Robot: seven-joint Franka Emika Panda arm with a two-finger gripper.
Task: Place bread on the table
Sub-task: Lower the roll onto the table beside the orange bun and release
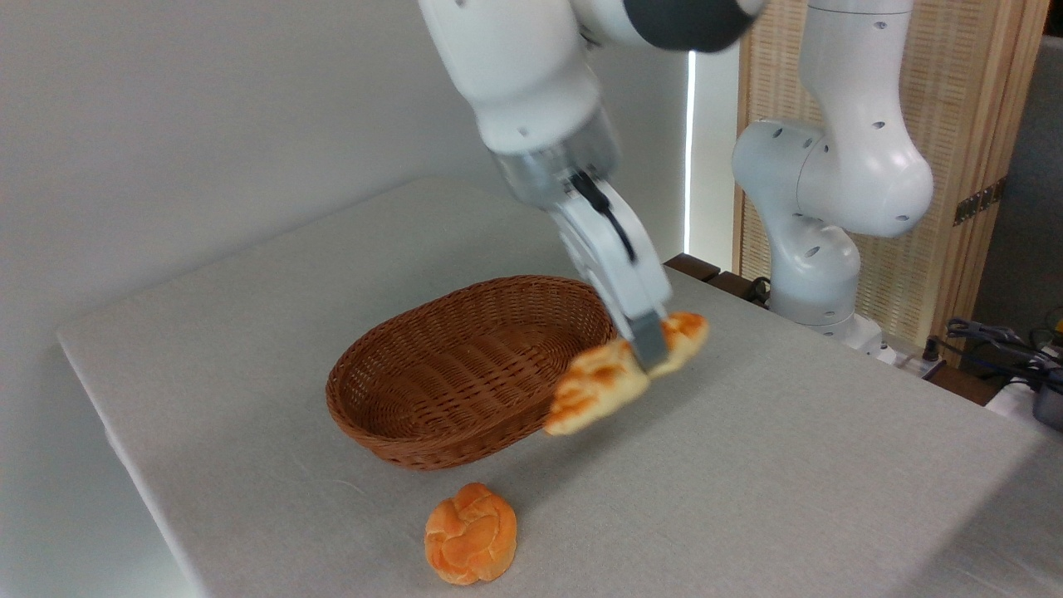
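Note:
The bread (602, 386), a long braided loaf, pale cream with golden-brown patches, hangs in the air just right of the basket's right rim. My gripper (652, 349) is shut on its middle, reaching down from the upper centre. The loaf tilts, its left end lower. Below it lies the table (747, 465), covered in light grey cloth. The loaf's shadow falls on the cloth beneath it, and the loaf does not touch the cloth.
A brown oval wicker basket (465, 365) sits in the middle of the table with nothing in it. A small round orange knotted bun (471, 534) lies near the front edge. The arm's white base (818, 249) stands at the back right.

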